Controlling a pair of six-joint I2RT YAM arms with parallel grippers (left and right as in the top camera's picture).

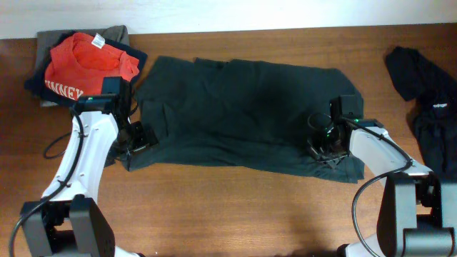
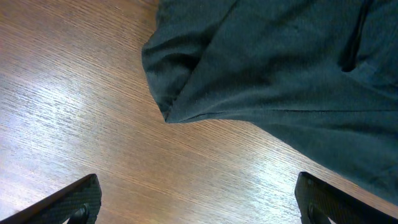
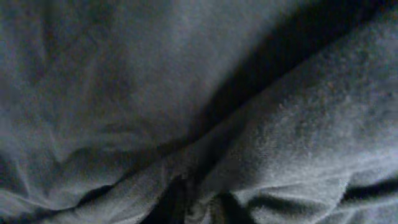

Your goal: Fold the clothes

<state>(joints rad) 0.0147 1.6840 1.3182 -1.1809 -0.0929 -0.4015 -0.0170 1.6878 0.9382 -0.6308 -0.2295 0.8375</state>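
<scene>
At the upper left of the overhead view, a stack (image 1: 36, 82) of garments topped by a red shirt (image 1: 86, 61) lies directly on the table (image 1: 228, 207); it looks already folded. Just below and to its right, the left hand (image 1: 141, 135) hovers beside the lower-left corner (image 2: 166, 117) of the dark T-shirt (image 1: 235, 107), which is spread flat across the middle of the table. In the left wrist view its fingertips (image 2: 74, 200) stand wide apart with only bare wood between them and the corner a little ahead, so it holds nothing. Toward the lower right of the T-shirt, the right hand (image 1: 325, 146) is pressed into the cloth. The right wrist view is filled with fabric, and a ridge of it gathers toward the bottom middle, where the jaws appear nearly closed on a pinch of it. At the far right a black garment (image 1: 428, 93) lies crumpled, well apart from both hands.

The step is judged to be taking hold of the lower edge before the first fold. The left hand should advance until the corner sits between its fingers, then close on both layers. The lift should be even and the cloth kept taut between the hands.

No box, basket or bin appears in any view; every garment rests on the table itself.
</scene>
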